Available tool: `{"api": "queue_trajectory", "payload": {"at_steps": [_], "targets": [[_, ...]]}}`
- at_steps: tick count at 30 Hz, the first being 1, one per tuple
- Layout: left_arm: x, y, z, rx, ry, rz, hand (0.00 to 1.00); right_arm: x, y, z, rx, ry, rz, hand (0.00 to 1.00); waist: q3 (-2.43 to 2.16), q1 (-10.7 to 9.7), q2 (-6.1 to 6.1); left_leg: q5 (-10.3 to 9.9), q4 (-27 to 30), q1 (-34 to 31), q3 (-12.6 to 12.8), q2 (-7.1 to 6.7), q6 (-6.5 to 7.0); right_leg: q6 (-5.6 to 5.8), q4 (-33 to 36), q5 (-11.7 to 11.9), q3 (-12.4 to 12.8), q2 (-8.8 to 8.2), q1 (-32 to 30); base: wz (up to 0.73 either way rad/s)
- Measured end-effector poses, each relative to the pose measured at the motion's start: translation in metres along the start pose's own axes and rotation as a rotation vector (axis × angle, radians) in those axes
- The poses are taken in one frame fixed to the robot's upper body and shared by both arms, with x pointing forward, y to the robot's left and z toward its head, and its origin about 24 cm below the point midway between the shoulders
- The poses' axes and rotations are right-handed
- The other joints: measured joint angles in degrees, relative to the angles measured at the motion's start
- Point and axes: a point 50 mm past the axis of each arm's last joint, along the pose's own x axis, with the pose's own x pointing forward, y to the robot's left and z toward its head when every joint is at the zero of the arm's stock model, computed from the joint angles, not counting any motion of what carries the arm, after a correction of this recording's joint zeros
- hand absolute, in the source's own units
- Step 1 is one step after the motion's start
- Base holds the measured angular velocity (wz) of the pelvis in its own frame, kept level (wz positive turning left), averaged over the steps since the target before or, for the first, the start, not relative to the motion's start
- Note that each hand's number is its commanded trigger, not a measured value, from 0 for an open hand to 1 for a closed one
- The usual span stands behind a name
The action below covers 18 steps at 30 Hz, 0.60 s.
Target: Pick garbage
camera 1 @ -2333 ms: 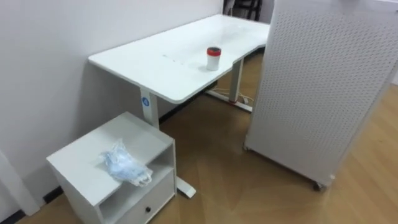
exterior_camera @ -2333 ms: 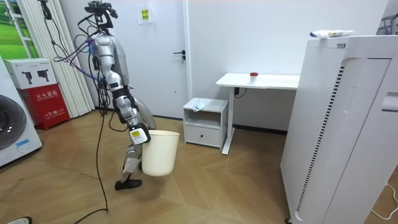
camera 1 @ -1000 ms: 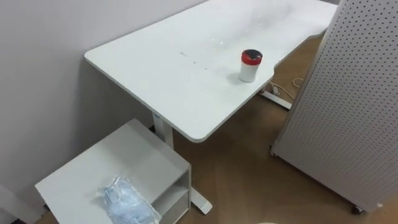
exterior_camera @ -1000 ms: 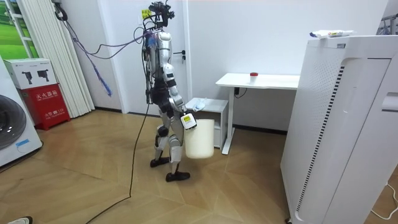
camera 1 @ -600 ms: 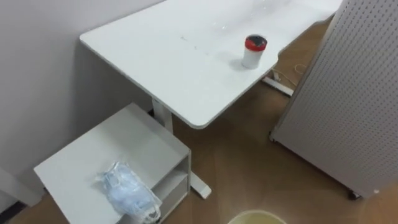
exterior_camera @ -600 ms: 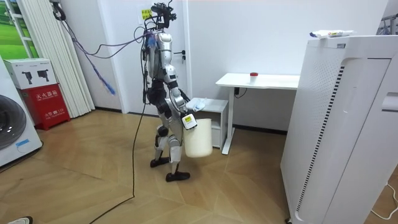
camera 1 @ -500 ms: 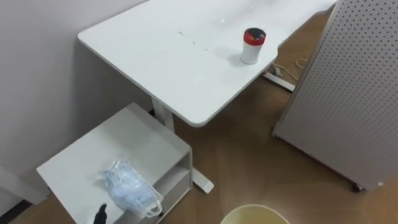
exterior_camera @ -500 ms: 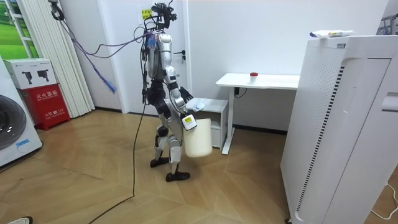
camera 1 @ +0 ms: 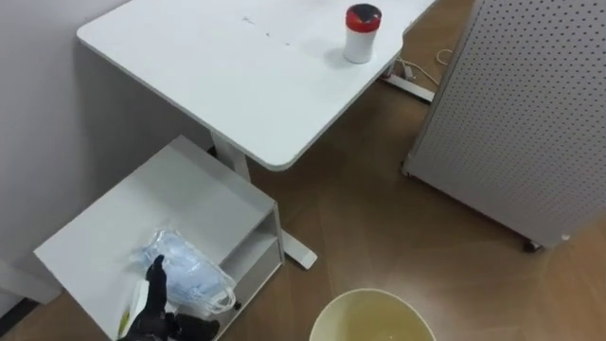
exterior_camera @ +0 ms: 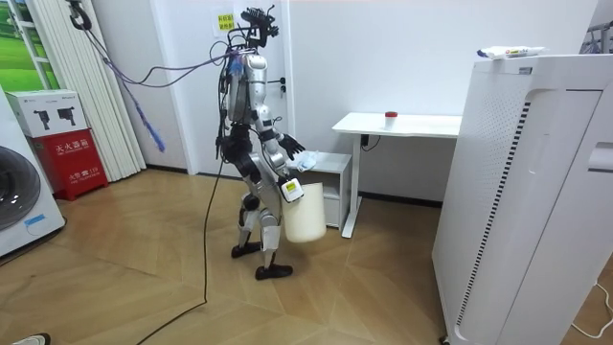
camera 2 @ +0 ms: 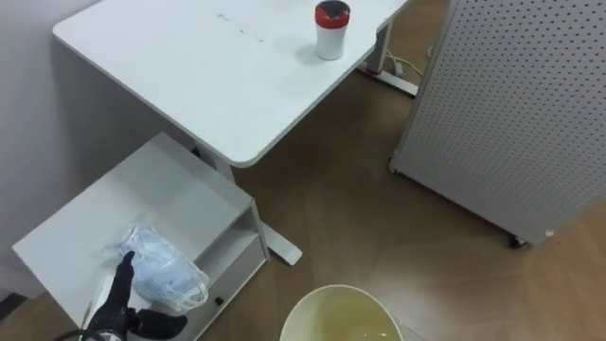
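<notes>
A: In the left eye view, where was the garbage [camera 1: 187,278]?
B: On the cabinet [camera 1: 166,204], at 1 o'clock from the left hand [camera 1: 151,305]. That hand was open, fingers straight, holding nothing.
A: The room view?
B: The bin [exterior_camera: 305,213] hung at the right hand [exterior_camera: 292,189]; its grip I could not tell.
A: The risk?
B: Straight fingers could push the light garbage off the edge at 5 o'clock, missing the bin.
</notes>
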Motion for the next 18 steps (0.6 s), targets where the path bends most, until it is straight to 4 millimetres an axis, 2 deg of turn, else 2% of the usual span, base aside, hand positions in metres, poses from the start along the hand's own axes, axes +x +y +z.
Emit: {"api": "queue_trajectory", "payload": {"at_steps": [2, 5, 6, 7, 9, 13, 18], "targets": [[0.002, 0.001, 0.004, 0.005, -0.012, 0.005, 0.00, 0.001, 0.001, 0.005, -0.005, -0.013, 0.003, 1.00, 0.15, -0.16, -0.03, -0.06, 0.95, -1.47, -0.02, -0.10, 0.07, -0.02, 0.62, 0.01, 0.00, -0.25, -1.26, 0.06], [0.006, 0.001, 0.013, 0.016, -0.038, 0.005, 0.00, 0.003, 0.003, 0.013, -0.025, -0.030, 0.013, 1.00, 0.91, -0.40, -0.13, -0.26, 2.02, -2.89, 0.05, -0.21, 0.38, -0.04, 1.72, 0.02, -0.01, -0.65, -2.42, 0.03], [0.007, 0.001, 0.016, 0.021, -0.045, 0.004, 0.00, 0.004, 0.004, 0.016, -0.035, -0.037, 0.017, 1.00, 1.42, -0.52, -0.08, -0.49, 2.51, -3.22, 0.04, -0.20, 0.46, -0.04, 1.93, 0.02, -0.04, -0.69, -2.54, 0.00], [0.007, 0.001, 0.017, 0.023, -0.045, 0.010, 0.00, 0.005, 0.006, 0.019, -0.037, -0.042, 0.022, 1.00, 1.52, -0.55, -0.16, -0.72, 3.08, -3.75, 0.11, -0.15, 0.50, -0.04, 2.48, 0.02, 0.22, -0.69, -3.17, -0.03], [0.007, 0.002, 0.015, 0.028, -0.034, 0.025, 0.00, 0.006, 0.008, 0.023, -0.047, -0.052, 0.030, 1.00, 1.52, -0.57, -0.16, -1.13, 4.32, -4.79, 0.24, 0.01, 0.51, -0.05, 3.38, 0.02, 0.54, -0.62, -4.30, -0.11], [0.008, 0.008, 0.011, 0.061, -0.029, 0.053, 0.00, 0.006, 0.015, 0.026, -0.049, -0.067, 0.048, 1.00, 1.59, -0.69, -0.17, -2.08, 7.25, -7.46, 0.22, 1.24, 0.27, -0.55, 3.66, 0.33, 0.38, 0.42, -5.73, -0.04], [0.012, 0.014, 0.018, 0.114, -0.063, 0.094, 0.00, 0.007, 0.016, 0.034, -0.051, -0.091, 0.055, 1.00, 1.61, -1.00, -0.29, -2.08, 8.67, -10.60, 0.30, 1.15, 0.28, -0.67, 5.23, 0.36, 0.62, 0.15, -8.93, 0.00]]}}
